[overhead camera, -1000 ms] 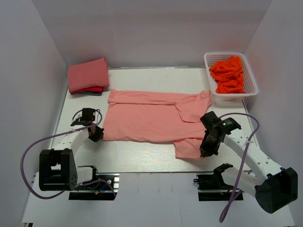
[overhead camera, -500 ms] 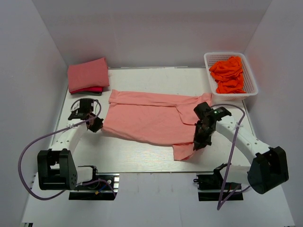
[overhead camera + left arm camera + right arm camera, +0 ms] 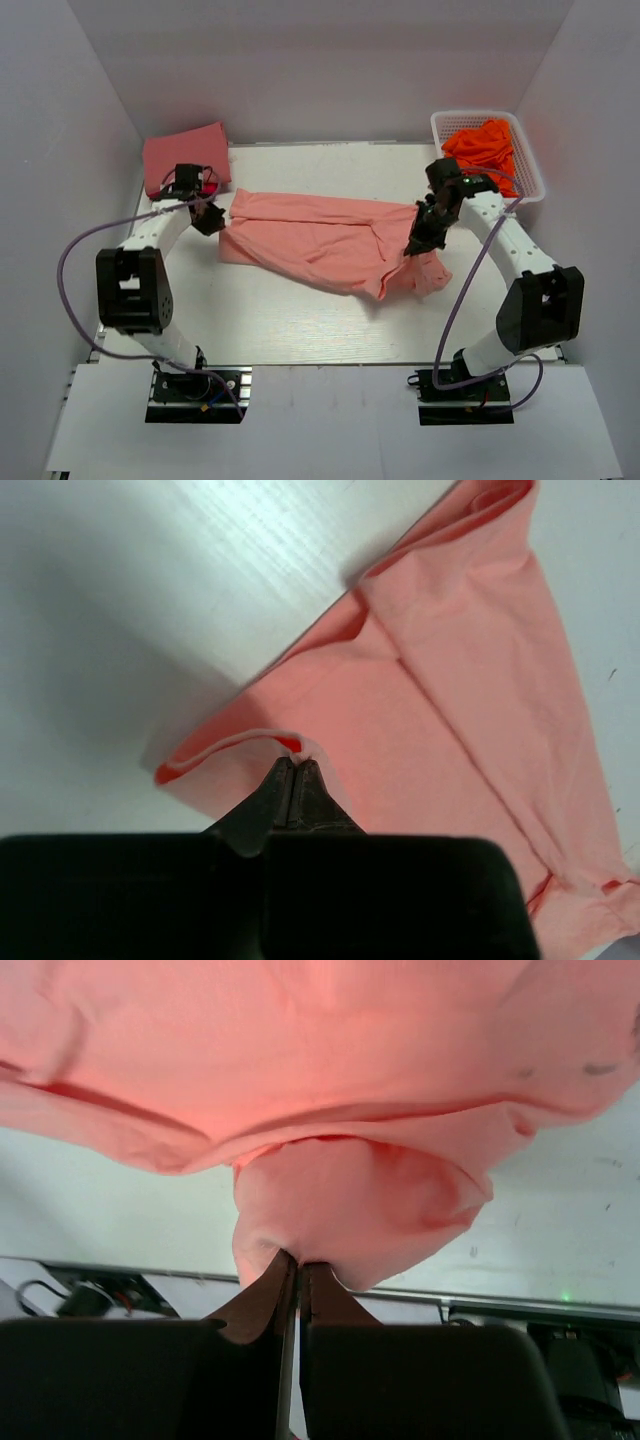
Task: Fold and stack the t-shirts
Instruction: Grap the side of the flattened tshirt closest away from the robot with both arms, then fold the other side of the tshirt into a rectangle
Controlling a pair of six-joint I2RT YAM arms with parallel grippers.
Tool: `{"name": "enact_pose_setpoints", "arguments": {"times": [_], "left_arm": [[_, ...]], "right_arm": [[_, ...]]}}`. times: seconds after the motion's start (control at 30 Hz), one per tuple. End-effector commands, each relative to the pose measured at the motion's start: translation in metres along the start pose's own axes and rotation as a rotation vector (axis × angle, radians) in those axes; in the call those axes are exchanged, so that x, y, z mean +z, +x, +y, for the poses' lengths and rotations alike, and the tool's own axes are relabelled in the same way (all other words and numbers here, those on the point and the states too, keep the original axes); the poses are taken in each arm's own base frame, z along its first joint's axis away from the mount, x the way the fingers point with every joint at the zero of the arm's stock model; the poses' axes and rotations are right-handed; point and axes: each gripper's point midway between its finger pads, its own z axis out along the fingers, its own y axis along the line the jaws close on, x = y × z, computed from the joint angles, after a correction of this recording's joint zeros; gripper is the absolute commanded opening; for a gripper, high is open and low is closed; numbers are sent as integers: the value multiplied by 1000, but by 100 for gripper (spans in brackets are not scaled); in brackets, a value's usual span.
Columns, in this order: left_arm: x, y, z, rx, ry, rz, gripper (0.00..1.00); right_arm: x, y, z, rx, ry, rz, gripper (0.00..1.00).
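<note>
Fold in progress on the salmon t-shirt point(image 3: 320, 245), which lies crosswise on the table point(image 3: 300, 335), left of the white basket point(image 3: 441, 128) and a bit nearer the bases.

Right gripper point(image 3: 418, 243): just left of and below the basket, jaws closed tight on a bunched fold of the shirt. The cloth is lifted, and in the wrist view it hangs from the fingertips.

Left gripper point(image 3: 208, 220): at the shirt's end far from the basket, jaws pinched shut on the rolled hem at that corner. The corner is lifted clear of the table.

Folded stack point(image 3: 185, 158): pink shirts in the far corner opposite the basket. Crumpled orange shirts point(image 3: 488, 148) sit inside the basket, untouched.

Judged step: carry the near edge over to the far edge to halve the shirt.

To do it well:
- Move both pinches at an even pace and height. The basket-side end looks higher and more bunched than the other, so the fold line could skew.
- Pull the hands slightly apart for light tension, so the sagging middle flattens.
- Line the carried edge up with the far edge and lower it to the table before opening the jaws.
- Watch the sleeve near the basket. It is crumpled under the right pinch and may fold in lumpy.
</note>
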Motion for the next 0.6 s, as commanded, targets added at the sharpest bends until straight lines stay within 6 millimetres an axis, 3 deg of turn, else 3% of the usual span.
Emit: {"name": "enact_pose_setpoints", "arguments": {"times": [0.0,0.03,0.1,0.17,0.23,0.37,0.57], "left_arm": [[-2,-33,-39,17,83,-45,0],[11,-33,-40,17,68,-32,0],[12,-49,-58,30,90,-52,0],[28,-53,-59,31,54,-42,0],[30,-64,-67,30,44,-58,0],[44,-74,-82,38,71,-69,0],[67,-81,-101,56,100,-76,0]], "right_arm": [[-11,-34,10,25,-72,-56,0],[-13,-40,11,33,-92,-57,0],[-16,-53,10,43,-103,-74,0],[-21,-72,8,68,-96,-98,0],[-24,-86,8,69,-94,-121,0],[-20,-116,1,106,-94,-144,0],[-4,-142,-6,86,-104,-146,0]]}}
